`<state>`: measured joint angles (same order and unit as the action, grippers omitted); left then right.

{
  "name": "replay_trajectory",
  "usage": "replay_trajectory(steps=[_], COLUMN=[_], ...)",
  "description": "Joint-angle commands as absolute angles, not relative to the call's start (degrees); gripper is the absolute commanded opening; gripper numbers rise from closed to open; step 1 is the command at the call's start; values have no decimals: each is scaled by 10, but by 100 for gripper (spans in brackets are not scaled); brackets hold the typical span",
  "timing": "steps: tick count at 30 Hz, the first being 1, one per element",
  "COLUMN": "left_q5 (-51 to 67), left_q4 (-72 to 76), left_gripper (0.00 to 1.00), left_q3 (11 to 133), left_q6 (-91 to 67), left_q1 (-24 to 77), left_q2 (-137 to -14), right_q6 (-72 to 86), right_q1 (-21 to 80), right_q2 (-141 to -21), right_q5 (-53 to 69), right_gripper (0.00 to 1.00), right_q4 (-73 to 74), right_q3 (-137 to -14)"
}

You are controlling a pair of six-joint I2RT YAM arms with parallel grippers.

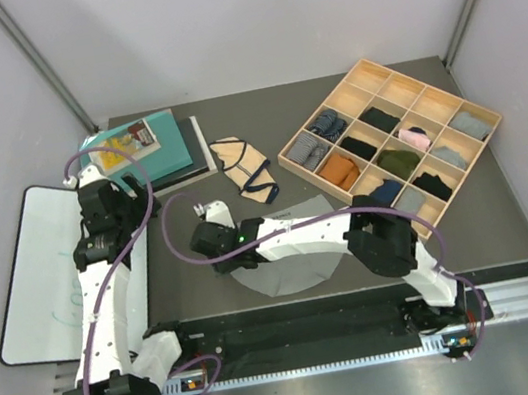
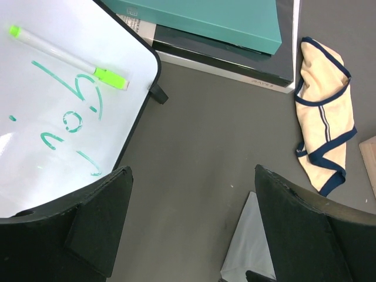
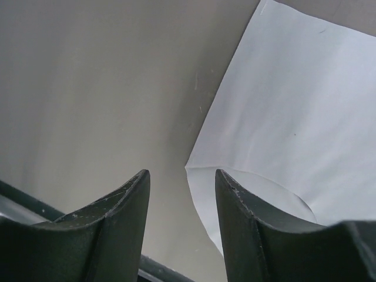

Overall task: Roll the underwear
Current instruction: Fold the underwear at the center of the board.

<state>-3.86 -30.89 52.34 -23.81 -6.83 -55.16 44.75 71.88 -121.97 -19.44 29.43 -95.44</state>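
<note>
The light-grey underwear [image 1: 291, 266] lies flat on the dark table near the front, partly under my right arm. Its left corner shows in the right wrist view, folded over at the edge [image 3: 282, 117]. My right gripper [image 3: 181, 173] hangs low over that corner, jaws narrowed but apart, the cloth's edge lying between them unpinched. In the top view this gripper [image 1: 217, 251] is at the cloth's left end. The beige underwear with navy edging [image 1: 244, 170] [image 2: 323, 129] lies crumpled further back. My left gripper [image 2: 192, 170] [image 1: 129, 192] hovers wide open over bare table, holding nothing.
A wooden divided tray [image 1: 359, 67] with several rolled socks stands at the back right. Stacked books with a teal cover [image 1: 149, 146] lie at the back left. A whiteboard [image 1: 37, 266] with a green marker [image 2: 70, 56] lies at the table's left edge.
</note>
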Motion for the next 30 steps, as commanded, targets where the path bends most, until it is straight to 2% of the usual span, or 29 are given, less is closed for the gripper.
replay_trajectory(steps=[1,18,30], left_q5=[-25,-13,-9], left_q4=[-292,-292,-290], left_gripper=[89,89,89], left_q3=[526,524,524], left_q6=[-242,-245,-248], left_q1=[-73,-73,-74], left_q2=[-541,-537,-539], right_q6=[445,416,422], right_q1=[723,723,725], right_q2=[-1241,-1306,-1341], right_q5=[-214,-231,-215], right_gripper=[47,40,32], right_q4=[322,360,414], right_q3=[-997,-1057,-1068])
